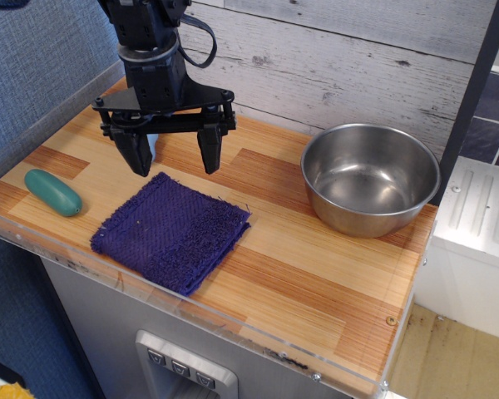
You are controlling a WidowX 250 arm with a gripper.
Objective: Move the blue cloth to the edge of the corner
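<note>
Dark blue-purple terry, the blue cloth (pixel 173 230), folded roughly square near the front rim of the striped wood-grain desk (pixel 316 291), between teal oval object (pixel 53 192) and steel bowl (pixel 370 177). Gripper (pixel 173 154) just above the cloth's far edge, fingers (pixel 209 148) spread apart, holding nothing. Step in hand, by judgement: approach before grasp. Next move: descent, pinch on cloth, drag toward the corner (pixel 389 349) at near right.

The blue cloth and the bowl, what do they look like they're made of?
The blue cloth: apparently terry fabric, with a fuzzy matte pile and frayed edges. The bowl: likely stainless steel, given its brushed silver sheen and soft reflections inside.
</note>
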